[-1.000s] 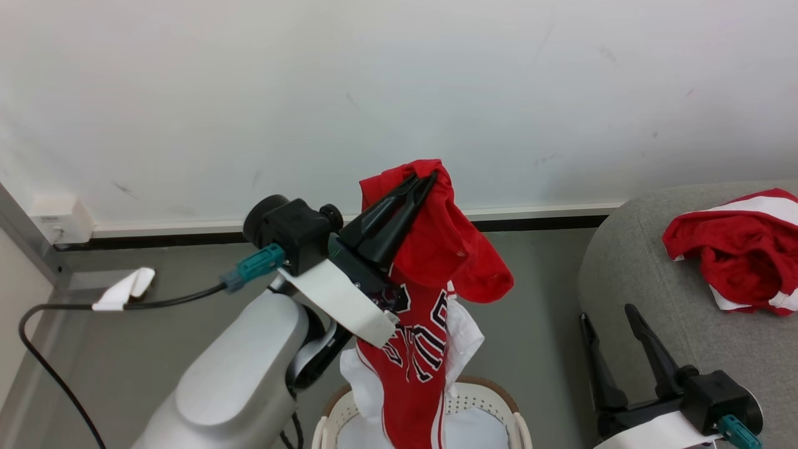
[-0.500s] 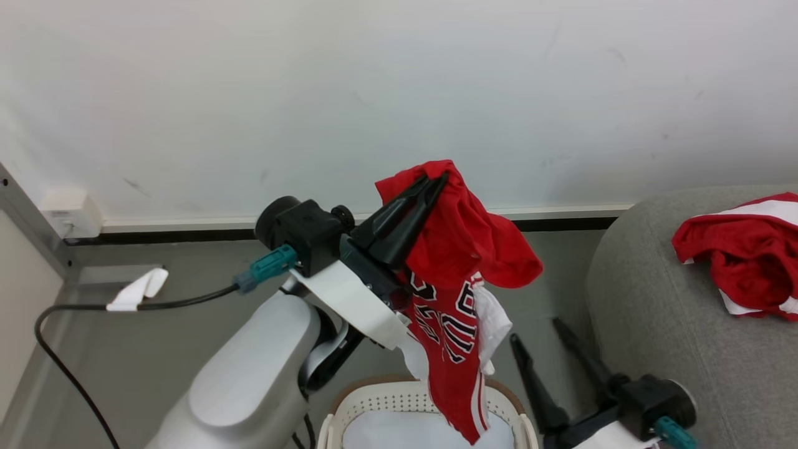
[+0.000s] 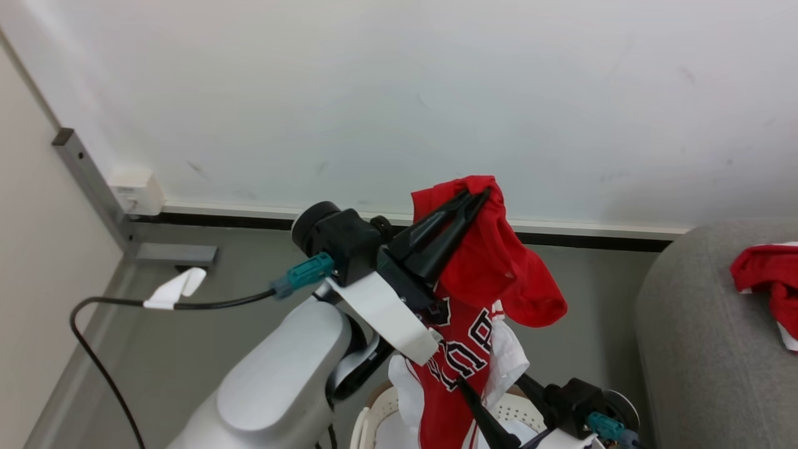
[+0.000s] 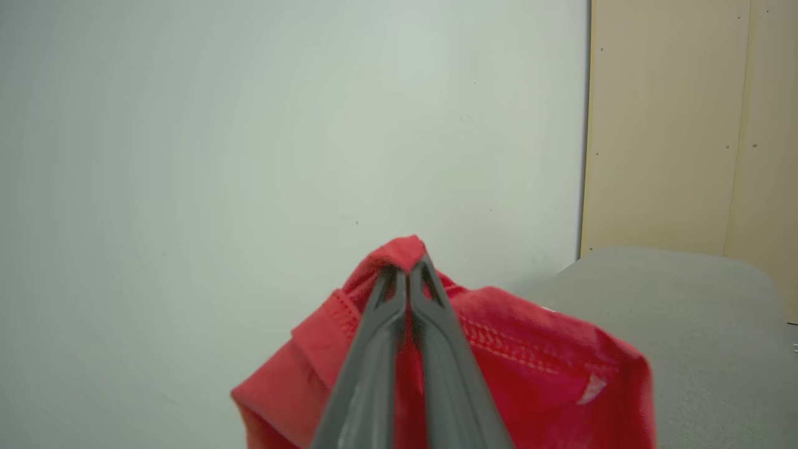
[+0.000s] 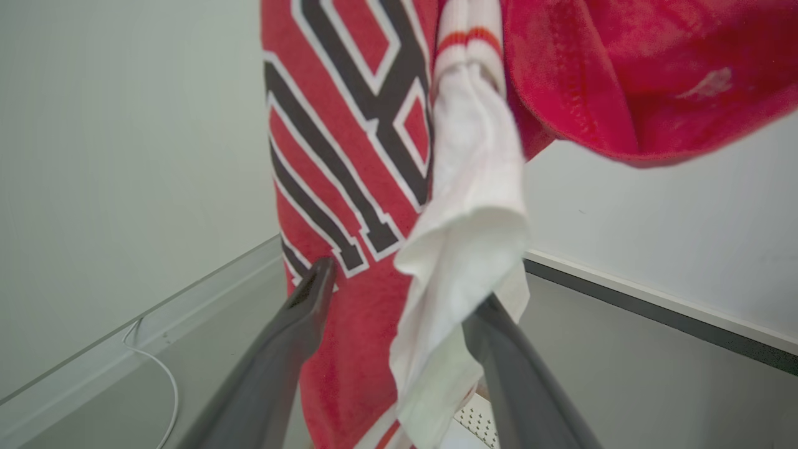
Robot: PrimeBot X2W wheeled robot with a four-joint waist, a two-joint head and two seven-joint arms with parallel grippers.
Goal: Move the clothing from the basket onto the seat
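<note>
Floor (image 3: 592,280), plain grey, runs between white wall (image 3: 399,93) and seat (image 3: 698,349).

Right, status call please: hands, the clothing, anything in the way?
Left hand shut on red jersey, hanging over basket. Right hand open, fingers astride its lower end. Another red garment on seat. Nothing seen blocking.

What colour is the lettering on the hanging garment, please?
The lettering is black, outlined white; right wrist view.

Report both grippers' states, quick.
Left gripper: shut on the red garment, holding it up.
Right gripper: open, one finger on each side of the hanging garment, not gripping it.
</note>
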